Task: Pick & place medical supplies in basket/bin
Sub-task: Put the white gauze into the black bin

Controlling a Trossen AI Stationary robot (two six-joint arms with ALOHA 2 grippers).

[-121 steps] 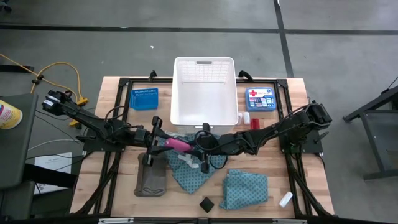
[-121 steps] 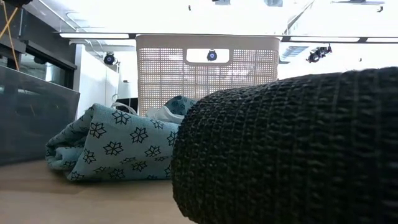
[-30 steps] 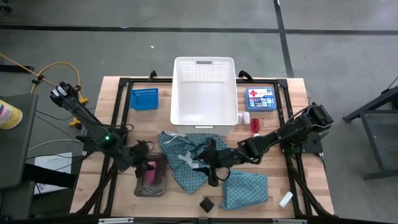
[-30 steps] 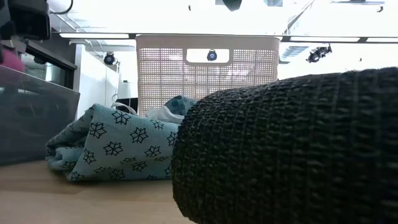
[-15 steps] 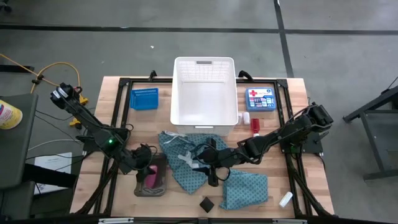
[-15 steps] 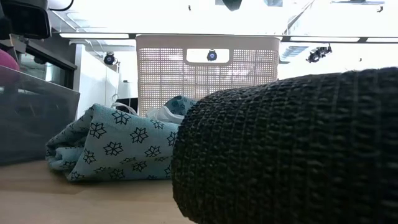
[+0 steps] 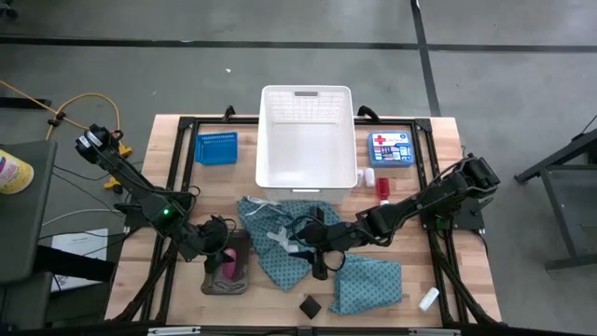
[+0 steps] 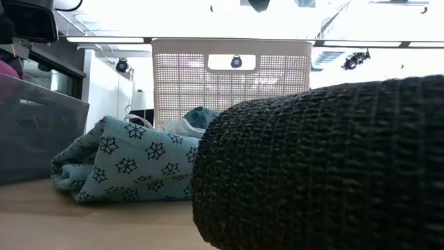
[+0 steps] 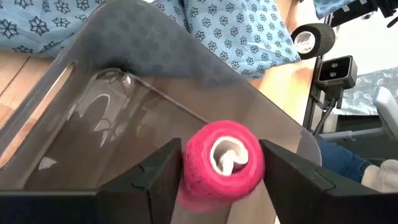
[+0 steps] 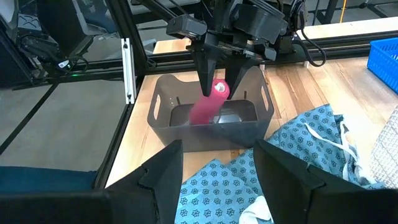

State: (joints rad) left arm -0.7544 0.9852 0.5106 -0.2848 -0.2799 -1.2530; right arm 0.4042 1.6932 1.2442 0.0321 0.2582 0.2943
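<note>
- Pink cylinder [image 10: 209, 102] — it's down inside the grey tray [image 10: 186, 140], leaning up out of it, lower end on the tray floor, upper end between the fingers of the left hand [image 10: 219, 73].
- Its long axis runs steeply up toward that hand; in the left wrist view the roll's end face [image 9: 222, 158] sits right between the two fingers [image 9: 163, 174], looking back up at the camera.
- Left hand: fingers flanking the roll, opening to let go of it.
- The coming move turns on that: cylinder below and ahead of the slanted left hand, so a straight lift should clear it.
- Against a second ago — the pink roll reads lower in the tray, the left arm barely shifted.
- Right hand [image 7: 317, 254] waits, fingers apart and empty, over the teal cloth [image 7: 280, 233] mid-desk, facing the tray.
- White basket [image 7: 306, 140] beyond, nothing in it.
</note>
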